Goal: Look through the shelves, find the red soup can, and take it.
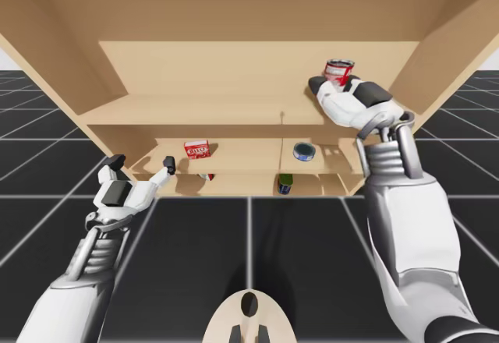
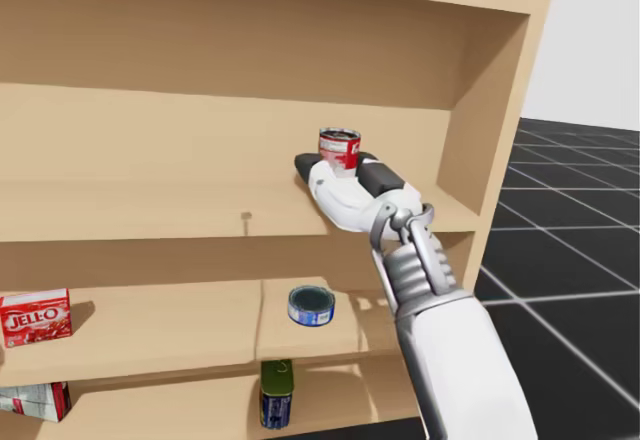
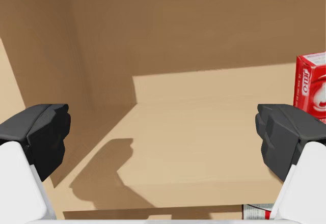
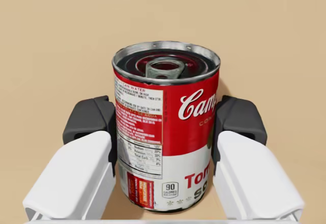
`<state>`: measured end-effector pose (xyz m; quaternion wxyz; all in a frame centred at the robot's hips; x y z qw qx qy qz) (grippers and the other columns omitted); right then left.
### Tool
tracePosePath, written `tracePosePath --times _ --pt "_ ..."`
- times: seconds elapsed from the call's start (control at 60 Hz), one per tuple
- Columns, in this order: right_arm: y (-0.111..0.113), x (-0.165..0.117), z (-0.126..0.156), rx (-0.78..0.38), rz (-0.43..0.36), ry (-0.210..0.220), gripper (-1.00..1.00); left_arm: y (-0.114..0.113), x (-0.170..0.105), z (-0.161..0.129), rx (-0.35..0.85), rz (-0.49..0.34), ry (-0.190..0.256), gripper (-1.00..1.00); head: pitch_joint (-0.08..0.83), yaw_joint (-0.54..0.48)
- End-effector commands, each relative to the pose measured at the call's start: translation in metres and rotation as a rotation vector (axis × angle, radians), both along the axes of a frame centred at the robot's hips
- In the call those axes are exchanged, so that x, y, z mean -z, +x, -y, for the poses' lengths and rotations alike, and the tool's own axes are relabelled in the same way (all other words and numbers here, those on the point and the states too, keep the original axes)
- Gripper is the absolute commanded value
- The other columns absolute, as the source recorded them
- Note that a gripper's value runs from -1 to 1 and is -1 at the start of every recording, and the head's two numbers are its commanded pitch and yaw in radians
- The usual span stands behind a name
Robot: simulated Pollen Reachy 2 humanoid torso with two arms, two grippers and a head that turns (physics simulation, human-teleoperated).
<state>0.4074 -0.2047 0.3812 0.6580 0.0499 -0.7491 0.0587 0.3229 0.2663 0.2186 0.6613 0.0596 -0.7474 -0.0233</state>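
The robot's right gripper clasps the upright red soup can between its fingers at the right end of the upper shelf, seemingly set to lift it out, while the left gripper hangs open at lower left.

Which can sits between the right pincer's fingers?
The red soup can, upright on the top shelf, gripped by the right pincer. The flat blue can and dark green can sit on lower shelves.

Red box: small red cardboard box, left on the middle shelf.
Flat tin: short blue-labelled metal can, same shelf, further right.
Dark tin: upright green-and-blue can, lowest shelf, just below the blue-labelled one.
Floor: black gridded floor.
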Motion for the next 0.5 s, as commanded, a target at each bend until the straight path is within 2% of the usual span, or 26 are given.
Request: tracePosePath --times 0.017,0.117,0.283,0.5 --pt "-0.016 -0.036 0.001 0.012 0.138 0.015 1.00 0.000 0.000 0.000 -0.003 0.001 -0.003 -1.00 0.213 -0.29" --pt "-0.032 -0.048 0.000 0.008 0.180 0.016 1.00 0.000 -0.001 0.000 -0.003 0.001 -0.004 -1.00 0.214 -0.29" --pt "-0.064 -0.053 -0.006 -0.008 0.220 -0.019 1.00 0.000 -0.001 0.000 -0.002 0.001 -0.004 -1.00 0.212 -0.29" --pt "-0.127 -0.041 -0.009 -0.034 0.271 -0.019 1.00 0.000 -0.001 0.000 0.000 0.003 -0.006 -1.00 0.215 -0.28"
